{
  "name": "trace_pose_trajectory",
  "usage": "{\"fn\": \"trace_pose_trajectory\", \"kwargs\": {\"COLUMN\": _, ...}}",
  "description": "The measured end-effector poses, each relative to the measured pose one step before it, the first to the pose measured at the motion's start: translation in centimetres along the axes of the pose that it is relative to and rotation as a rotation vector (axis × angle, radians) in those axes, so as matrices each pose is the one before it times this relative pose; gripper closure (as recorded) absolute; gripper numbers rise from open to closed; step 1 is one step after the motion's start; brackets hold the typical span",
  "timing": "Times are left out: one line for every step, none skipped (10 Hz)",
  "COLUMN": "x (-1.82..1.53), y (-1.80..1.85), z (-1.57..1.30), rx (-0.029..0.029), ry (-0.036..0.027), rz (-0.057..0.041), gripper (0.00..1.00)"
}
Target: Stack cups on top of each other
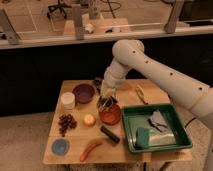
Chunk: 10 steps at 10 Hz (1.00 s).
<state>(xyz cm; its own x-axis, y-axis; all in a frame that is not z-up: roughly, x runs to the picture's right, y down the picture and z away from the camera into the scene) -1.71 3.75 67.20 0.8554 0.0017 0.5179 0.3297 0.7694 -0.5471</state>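
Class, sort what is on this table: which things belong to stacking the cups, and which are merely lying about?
Job in hand: light-blue cup; small steel cup, apparently at the gripper, which hangs over the red-brown bowl.

Lying about: red-brown bowl; purple bowl; white container; grapes; banana; green tray.

White arm [165, 75] enters from the right, elbow raised above and behind the red-brown bowl [112, 119]. Forearm angles down and left. Gripper [105, 103] points downward at the bowl's far left rim.
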Motion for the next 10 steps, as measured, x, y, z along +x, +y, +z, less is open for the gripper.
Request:
{"fn": "trace_pose_trajectory", "kwargs": {"x": -2.266, "y": 1.356, "z": -0.104, "rx": -0.00340, "ry": -0.01975, "rz": -0.04053, "gripper": 0.91}}
{"fn": "trace_pose_trajectory", "kwargs": {"x": -1.998, "y": 0.972, "z": 0.100, "rx": -0.00246, "ry": -0.01102, "rz": -0.03843, "gripper": 0.91}}
{"fn": "trace_pose_trajectory", "kwargs": {"x": -2.548, "y": 0.804, "z": 0.599, "rx": -0.00850, "ry": -0.00972, "rz": -0.05080, "gripper": 0.91}}
{"fn": "trace_pose_trajectory", "kwargs": {"x": -3.251, "y": 0.775, "z": 0.966, "rx": -0.01575, "ry": -0.00980, "rz": -0.07040, "gripper": 0.91}}
{"fn": "trace_pose_trajectory", "kwargs": {"x": -2.006, "y": 0.360, "z": 0.738, "rx": -0.01353, "ry": -0.00686, "rz": -0.04753, "gripper": 0.91}}
{"fn": "trace_pose_trajectory", "kwargs": {"x": -1.482, "y": 0.139, "z": 0.717, "rx": -0.01789, "ry": -0.00297, "rz": -0.04741, "gripper": 0.91}}
{"fn": "trace_pose_trajectory", "kwargs": {"x": -1.095, "y": -0.049, "z": 0.548, "rx": -0.01336, "ry": -0.00417, "rz": -0.03438, "gripper": 0.91}}
{"fn": "trace_pose_trajectory", "kwargs": {"x": 0.276, "y": 0.135, "z": -0.047, "rx": -0.00125, "ry": 0.00274, "rz": 0.00430, "gripper": 0.91}}
{"fn": "trace_pose_trajectory", "kwargs": {"x": 0.031, "y": 0.016, "z": -0.074, "rx": 0.00125, "ry": -0.00001, "rz": 0.00143, "gripper": 0.91}}
{"fn": "trace_pose_trajectory", "kwargs": {"x": -0.152, "y": -0.073, "z": 0.079, "rx": -0.00147, "ry": -0.00070, "rz": -0.00347, "gripper": 0.91}}
